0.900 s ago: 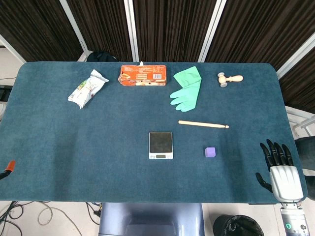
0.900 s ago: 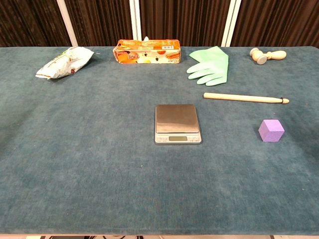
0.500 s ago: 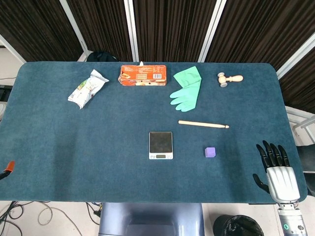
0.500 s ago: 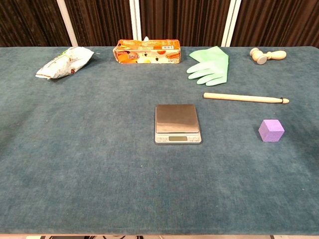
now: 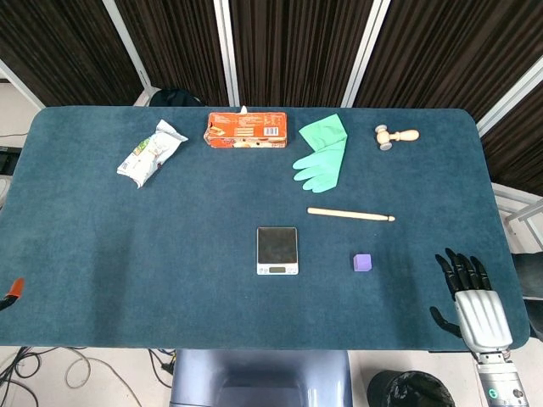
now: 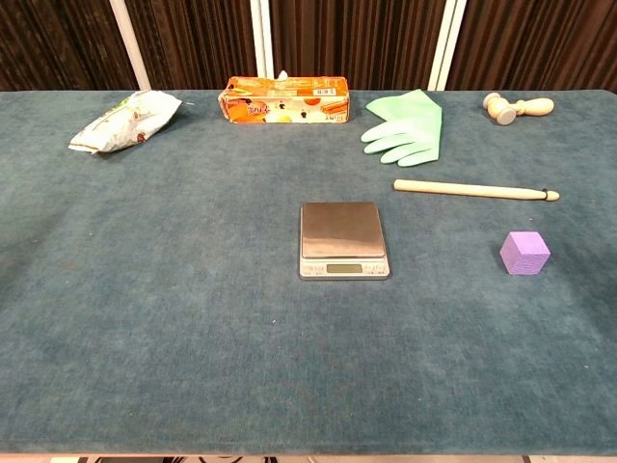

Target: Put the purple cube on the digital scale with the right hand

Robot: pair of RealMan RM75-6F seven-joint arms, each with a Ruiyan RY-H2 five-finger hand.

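Note:
The purple cube (image 5: 362, 262) (image 6: 524, 254) sits on the blue-green table cloth, right of the digital scale (image 5: 277, 250) (image 6: 343, 239), whose steel plate is bare. My right hand (image 5: 471, 296) shows only in the head view, at the table's front right corner, fingers spread and holding nothing, well to the right of the cube. The chest view does not show it. My left hand is outside both views but for a fingertip at the head view's left edge.
A wooden stick (image 5: 350, 214) lies behind the cube. Further back are green rubber gloves (image 5: 322, 153), a wooden gavel (image 5: 396, 136), an orange box (image 5: 245, 131) and a snack bag (image 5: 149, 153). An orange-tipped finger of my left hand shows at the left edge.
My right hand has slid leftward and slightly toward the front edge, staying open. The cube and scale have not moved.

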